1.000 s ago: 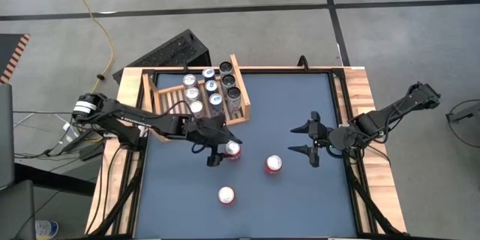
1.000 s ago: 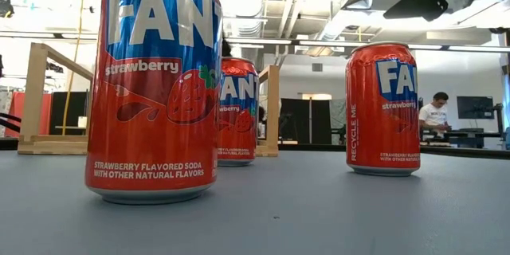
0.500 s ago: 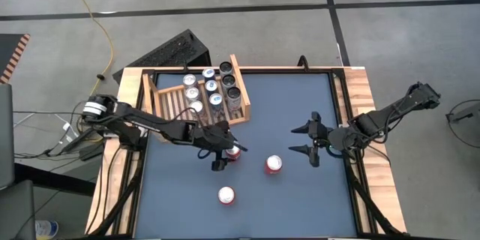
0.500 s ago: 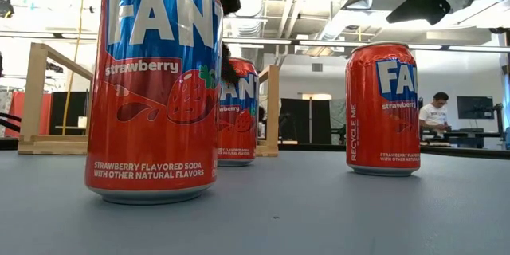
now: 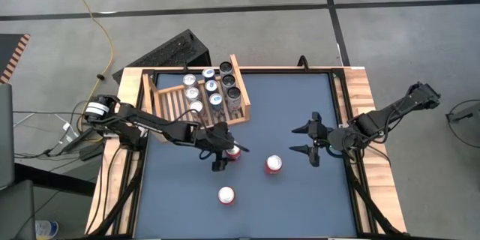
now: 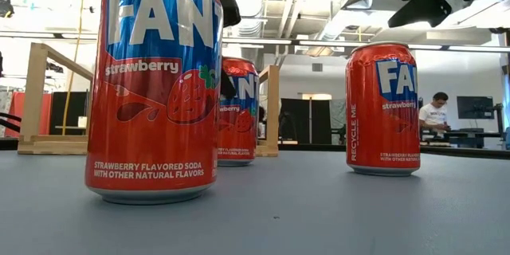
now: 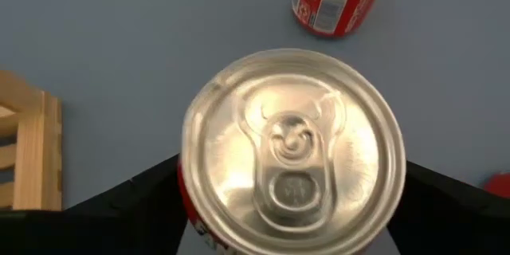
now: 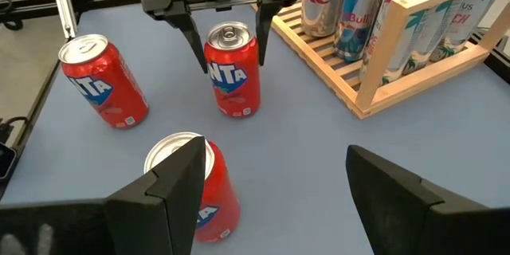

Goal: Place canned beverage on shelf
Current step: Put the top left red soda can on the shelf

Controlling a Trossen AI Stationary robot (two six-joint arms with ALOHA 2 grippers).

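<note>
The left gripper (image 8: 225, 28) reaches in at a slant to the can (image 5: 233, 151) nearest the shelf (image 5: 238, 84), its jaws wide and one finger down each side of the can, so a squeeze should catch it at the upper wall; in the right wrist view the fingers look just clear of the metal, so I judge it not yet gripped. The can stands upright on the surface (image 5: 300, 202), just beside the shelf's open front. The shelf already holds several cans towards its back and one side, leaving bare slats in front where this one could go. Two more red cans (image 5: 274, 165) (image 5: 226, 195) wait farther out. The right gripper (image 5: 312, 140) idles near the right edge, jaws wide and empty.
</note>
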